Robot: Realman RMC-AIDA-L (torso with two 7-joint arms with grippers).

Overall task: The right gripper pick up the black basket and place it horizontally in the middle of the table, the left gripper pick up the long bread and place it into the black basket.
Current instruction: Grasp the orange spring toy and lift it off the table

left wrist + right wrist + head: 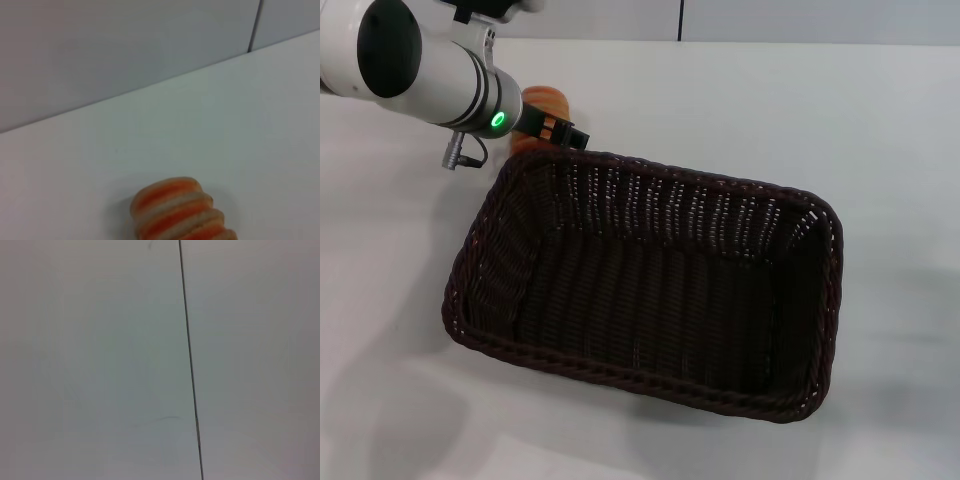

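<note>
The black basket (650,290) lies lengthwise mid-table (740,110), slightly askew. Just beyond its far-left corner the left gripper (555,128) sits at the long bread (545,100); whether its jaws are wide or holding, I cannot tell.

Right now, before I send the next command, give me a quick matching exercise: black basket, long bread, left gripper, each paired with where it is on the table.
Things:
1. black basket
2. long bread
3. left gripper

Places:
A. at the basket's far left corner, by the bread
B. on the table behind the basket's far left corner, outside it
C. middle of the table, nothing inside

Pairs: 1-C, 2-B, 3-A
</note>
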